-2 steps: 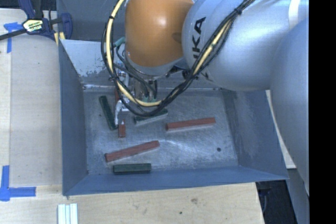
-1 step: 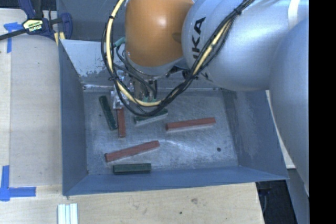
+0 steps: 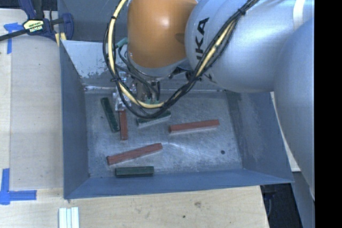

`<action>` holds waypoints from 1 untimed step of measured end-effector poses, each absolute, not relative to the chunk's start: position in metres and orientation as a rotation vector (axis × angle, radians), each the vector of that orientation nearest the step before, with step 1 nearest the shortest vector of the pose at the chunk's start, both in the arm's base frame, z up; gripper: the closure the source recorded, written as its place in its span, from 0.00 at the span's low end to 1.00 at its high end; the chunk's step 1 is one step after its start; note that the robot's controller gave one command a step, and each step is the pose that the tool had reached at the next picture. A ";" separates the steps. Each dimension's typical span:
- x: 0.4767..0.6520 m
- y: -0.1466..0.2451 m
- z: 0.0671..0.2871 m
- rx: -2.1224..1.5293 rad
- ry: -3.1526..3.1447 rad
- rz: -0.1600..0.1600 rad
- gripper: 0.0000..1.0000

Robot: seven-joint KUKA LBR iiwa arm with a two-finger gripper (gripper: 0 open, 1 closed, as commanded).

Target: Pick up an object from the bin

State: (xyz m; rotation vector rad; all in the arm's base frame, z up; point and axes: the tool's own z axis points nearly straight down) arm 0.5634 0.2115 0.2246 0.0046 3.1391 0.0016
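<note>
My gripper [image 3: 132,92] hangs low in the bin's back left part, mostly hidden beneath the arm's wrist and cables. Just below it lies a short red-brown stick [image 3: 123,126], pointing toward the front. A dark green stick [image 3: 110,115] lies close beside that one on its left, slightly tilted. To the right of the gripper a thin grey stick [image 3: 155,120] pokes out from under the cables. I see nothing held by the gripper.
A red-brown stick [image 3: 193,126] lies across the bin's middle right. Another red-brown stick [image 3: 133,154] lies slanted near the front, with a dark green stick [image 3: 134,171] at the front wall. The arm covers the bin's back right.
</note>
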 end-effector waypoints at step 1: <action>0.572 0.208 0.194 0.109 3.133 0.005 1.00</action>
